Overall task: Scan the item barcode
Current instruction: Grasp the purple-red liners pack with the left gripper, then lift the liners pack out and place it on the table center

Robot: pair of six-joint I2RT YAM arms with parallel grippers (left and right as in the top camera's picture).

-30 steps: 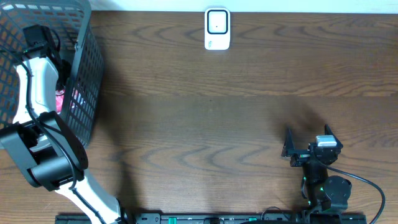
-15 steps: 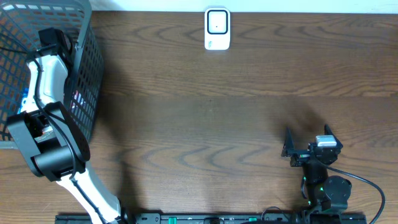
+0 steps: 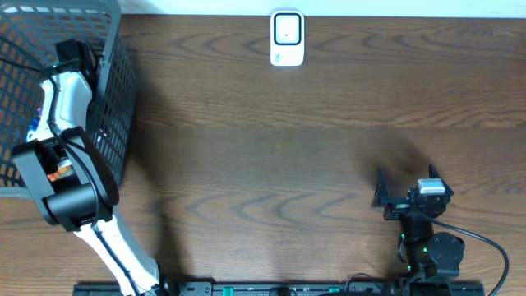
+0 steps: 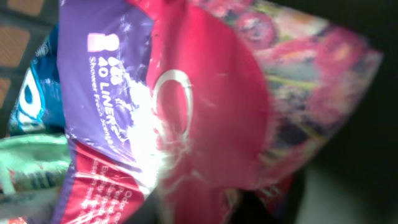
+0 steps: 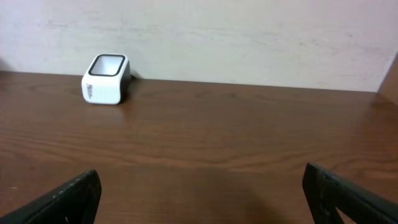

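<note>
Left end effector point(image 3: 70, 56) down inside basket point(image 3: 115, 90), pressed against pink-purple packet point(image 4: 205, 106); grip state unclear. Right end effector point(image 3: 407, 187) spread, released, above tabletop point(image 3: 271, 148); scanner point(image 3: 287, 38) far.

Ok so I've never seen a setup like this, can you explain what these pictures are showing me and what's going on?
These are three views of one moment with two robot arms at a wooden table. The overhead view looks straight down; the other two come from cameras on each arm's wrist. The left arm reaches down into a dark mesh basket at the table's left edge. Its wrist camera is pressed close to a pink and purple packet, with other packets beside it; whether the packet is gripped can't be seen. The right gripper rests open near the front, holding nothing. The small white box at the far edge is probably the barcode scanner. The right wrist camera sees it too.
</note>
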